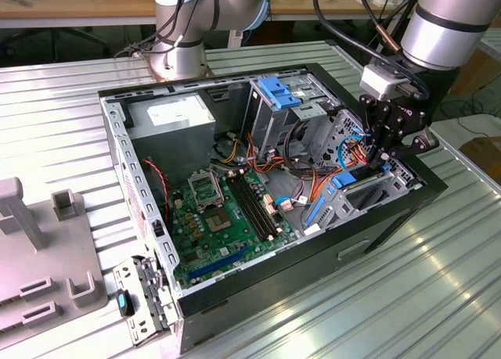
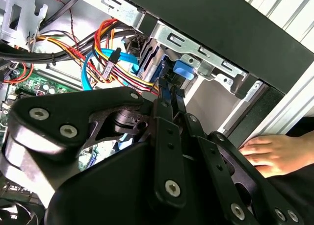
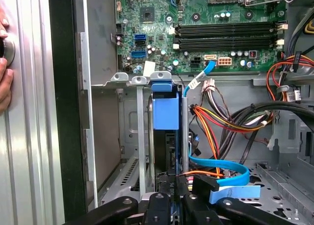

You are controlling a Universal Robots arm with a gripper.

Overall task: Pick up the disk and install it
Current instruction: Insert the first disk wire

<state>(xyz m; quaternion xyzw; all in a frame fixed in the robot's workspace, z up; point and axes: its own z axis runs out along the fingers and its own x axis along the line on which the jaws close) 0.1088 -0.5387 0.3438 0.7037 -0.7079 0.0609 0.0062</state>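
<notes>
The disk (image 3: 166,112), a dark drive in a bright blue carrier, stands on edge between the metal rails of the drive bay (image 3: 141,137) at the computer case's front corner. Its blue end tab (image 2: 182,69) lies against the bay's frame. My gripper (image 3: 172,183) is shut on the disk's near edge, with the black fingers (image 2: 167,112) pressed together on the thin blue rim. In the exterior view my gripper (image 1: 382,162) reaches down into the case (image 1: 235,296) at that view's right, and the disk is visible just below it.
Orange, yellow and blue cables (image 3: 221,122) crowd close beside the bay. The green motherboard (image 1: 223,214) lies on the case floor, with a grey cage bearing a blue latch (image 1: 278,93) behind it. A person's hand (image 2: 270,154) rests just outside the case. A grey fixture (image 1: 39,257) stands at the exterior view's left.
</notes>
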